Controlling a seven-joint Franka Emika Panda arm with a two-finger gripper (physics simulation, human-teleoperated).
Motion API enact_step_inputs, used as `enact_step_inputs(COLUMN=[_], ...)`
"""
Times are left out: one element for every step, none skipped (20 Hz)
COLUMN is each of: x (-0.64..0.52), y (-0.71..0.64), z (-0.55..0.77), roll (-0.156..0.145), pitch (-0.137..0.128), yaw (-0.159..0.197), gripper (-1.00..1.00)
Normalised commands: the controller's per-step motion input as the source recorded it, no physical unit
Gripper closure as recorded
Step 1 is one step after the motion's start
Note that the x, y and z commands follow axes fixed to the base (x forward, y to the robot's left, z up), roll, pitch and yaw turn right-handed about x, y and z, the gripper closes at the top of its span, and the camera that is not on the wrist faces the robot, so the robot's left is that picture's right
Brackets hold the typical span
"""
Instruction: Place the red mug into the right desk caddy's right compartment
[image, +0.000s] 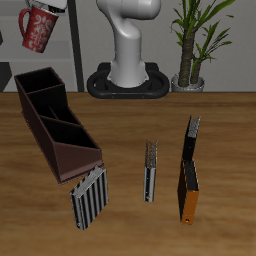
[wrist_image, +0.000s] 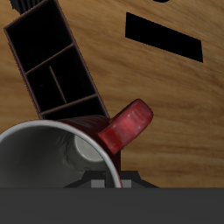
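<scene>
I have the red mug (image: 41, 27) lifted high off the table (image: 130, 130), carried by my gripper (image: 52, 3), which is almost entirely cut off at the edge of the exterior view. From the wrist camera the mug (wrist_image: 66, 153) sits right under the tool, mouth turned toward the lens so I look into its pale inside, with the red loop handle (wrist_image: 127, 125) sticking out to one side. The fingers themselves are hidden behind the mug's rim and the dark gripper body, so I cannot see how far apart they stand; all I can say is that the mug hangs at the tool with nothing else under it.

Below and ahead of the tool lies the right desk caddy (image: 55, 122), long and dark, set at a slant on the wood. In the wrist view the caddy (wrist_image: 57, 66) shows just beyond the mug, its dividers plainly visible. I cannot say for sure which end is the right compartment.

Well away from the tool, toward the table's front edge, stand a small grey-and-white striped box (image: 88, 197), a slim grey upright piece (image: 151, 170) and an orange-edged book (image: 189, 170). A potted plant (image: 195, 45) stands at the back, beside the robot's base (image: 128, 78).
</scene>
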Motion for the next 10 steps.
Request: enact_step_inputs(x=[0.20, 0.01, 0.24, 0.12, 0.03, 0.08, 0.09, 0.06, 0.08, 0.09], y=[0.01, 0.09, 0.20, -0.02, 0.14, -0.02, -0.04, 0.08, -0.01, -0.06], z=[-0.07, -0.01, -0.18, -0.16, -0.10, -0.20, -0.28, -0.25, -0.23, -0.25], roll=[-0.031, 0.000, 0.093, -0.015, -0.018, 0.049, -0.043, 0.034, 0.030, -0.049], pitch=[-0.001, 0.000, -0.016, 0.029, -0.047, -0.011, 0.072, 0.021, 0.003, 0.026], yaw=[-0.006, 0.000, -0.017, 0.012, -0.017, -0.039, -0.025, 0.022, 0.059, -0.012], gripper=[1.00, 1.00, 1.00, 1.00, 1.00, 1.00, 1.00, 1.00, 1.00, 1.00])
